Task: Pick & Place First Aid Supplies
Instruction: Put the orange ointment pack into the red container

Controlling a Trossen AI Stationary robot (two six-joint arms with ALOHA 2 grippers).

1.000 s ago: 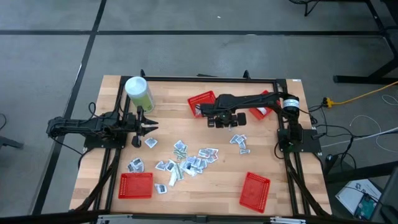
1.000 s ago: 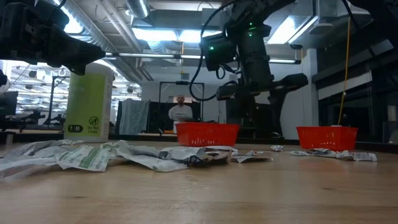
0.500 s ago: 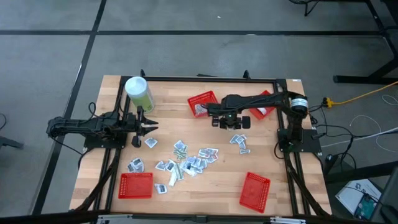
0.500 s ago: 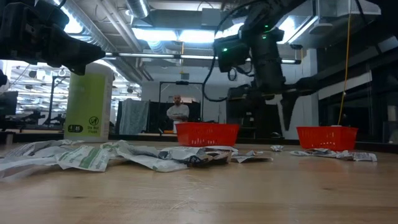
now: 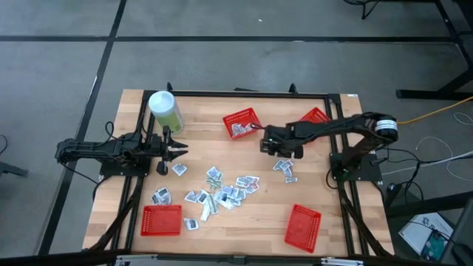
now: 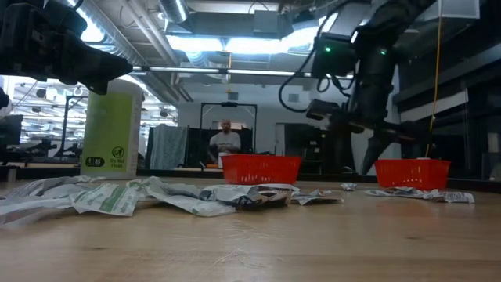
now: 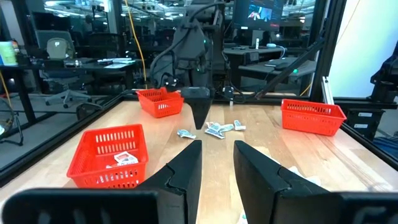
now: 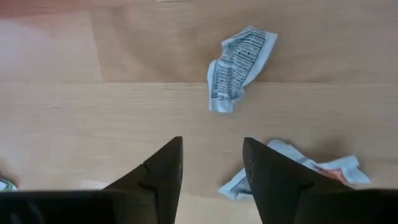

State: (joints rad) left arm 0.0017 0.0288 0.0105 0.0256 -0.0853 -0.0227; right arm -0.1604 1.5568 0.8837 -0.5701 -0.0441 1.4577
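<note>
Currently, step in hand, as judged: right gripper (image 5: 281,150), dark two-finger, jaws parted and empty, centre right of the high view; lower squarely over one crumpled white printed packet (image 8: 239,59) before closing. Packet lies just ahead of the fingertips, apart; left gripper (image 5: 179,150), slightly open, waits centre left

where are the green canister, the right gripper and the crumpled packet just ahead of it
green canister (image 5: 165,109), high view, on its white lid
right gripper (image 8: 212,163), right wrist view, midway between its open fingertips
crumpled packet (image 8: 239,58), right wrist view, on its printed middle
</note>
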